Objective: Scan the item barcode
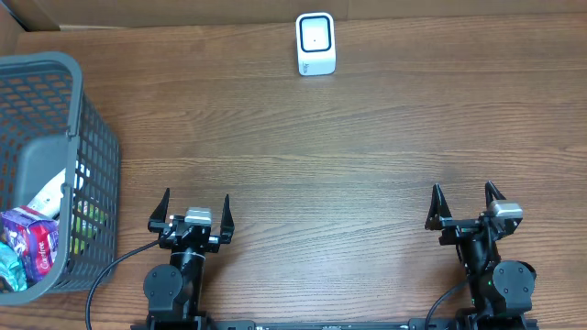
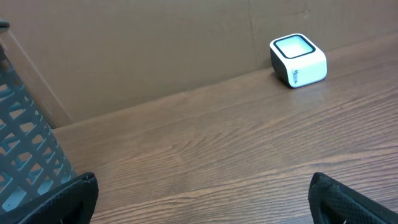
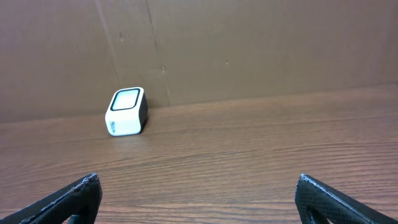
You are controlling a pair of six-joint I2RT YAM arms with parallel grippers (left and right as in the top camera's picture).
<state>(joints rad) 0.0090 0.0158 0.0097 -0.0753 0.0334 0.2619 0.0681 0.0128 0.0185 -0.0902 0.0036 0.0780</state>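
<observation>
Two robot arms are resting at the near edge of a wooden bench (image 1: 321,156), with the left claw (image 1: 196,196) and the right claw (image 1: 462,187) both spread wide and gripping nothing. The packaged items (image 1: 32,236) are lying inside the grey mesh basket (image 1: 41,62) at the bench's left edge, just beside the left arm. The white barcode scanner (image 1: 315,43) is sitting upright at the far side, well apart from both claws, near a cardboard wall (image 3: 249,43).
</observation>
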